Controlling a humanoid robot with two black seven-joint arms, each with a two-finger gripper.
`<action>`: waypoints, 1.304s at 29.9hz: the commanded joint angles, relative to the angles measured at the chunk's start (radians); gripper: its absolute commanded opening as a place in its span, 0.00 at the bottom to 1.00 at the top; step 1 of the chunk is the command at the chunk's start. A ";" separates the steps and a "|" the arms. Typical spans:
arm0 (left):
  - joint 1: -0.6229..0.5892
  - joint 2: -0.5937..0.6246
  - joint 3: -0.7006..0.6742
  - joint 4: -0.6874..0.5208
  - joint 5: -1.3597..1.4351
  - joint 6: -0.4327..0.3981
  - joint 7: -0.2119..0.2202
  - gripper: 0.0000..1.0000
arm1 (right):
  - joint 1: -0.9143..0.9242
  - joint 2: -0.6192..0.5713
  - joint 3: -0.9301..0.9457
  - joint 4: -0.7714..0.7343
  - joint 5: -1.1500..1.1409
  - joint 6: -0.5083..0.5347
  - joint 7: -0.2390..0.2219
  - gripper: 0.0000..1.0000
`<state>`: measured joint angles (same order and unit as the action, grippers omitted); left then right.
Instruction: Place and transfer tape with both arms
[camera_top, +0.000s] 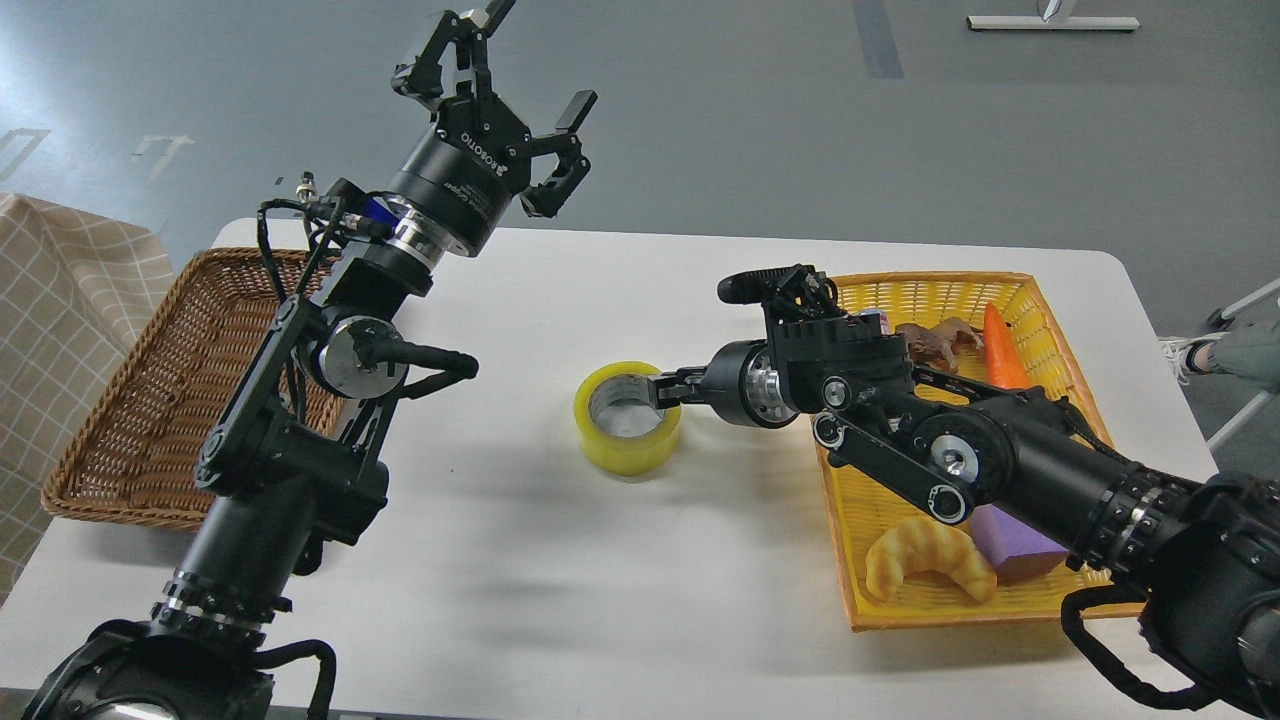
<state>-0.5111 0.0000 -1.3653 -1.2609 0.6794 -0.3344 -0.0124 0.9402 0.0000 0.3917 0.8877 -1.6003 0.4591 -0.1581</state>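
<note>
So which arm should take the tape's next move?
Probably the right. The right gripper is at the tape on the table, one finger over its rim, jaws seemingly closed on the wall. The left gripper is raised high, jaws open, empty.

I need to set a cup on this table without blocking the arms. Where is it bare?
Bare table runs along the near edge, between the left arm's base and the yellow basket, and along the far edge behind the tape. The middle is crowded: the right gripper has a finger in the tape's core. The yellow basket is full; the brown basket looks empty.
</note>
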 joint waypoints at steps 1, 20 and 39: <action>0.000 0.000 0.000 0.000 0.000 0.000 0.002 0.98 | -0.006 0.000 0.002 0.004 0.003 -0.007 0.000 0.57; -0.003 0.000 -0.003 -0.003 0.002 0.006 -0.001 0.98 | -0.040 0.000 0.436 0.275 0.003 -0.155 -0.005 1.00; 0.016 0.000 0.002 -0.008 0.006 -0.032 -0.006 0.98 | -0.391 0.000 0.996 0.620 0.492 -0.145 0.011 1.00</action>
<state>-0.4965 0.0000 -1.3628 -1.2670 0.6857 -0.3481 -0.0184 0.5528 0.0000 1.3631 1.5011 -1.2624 0.3092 -0.1490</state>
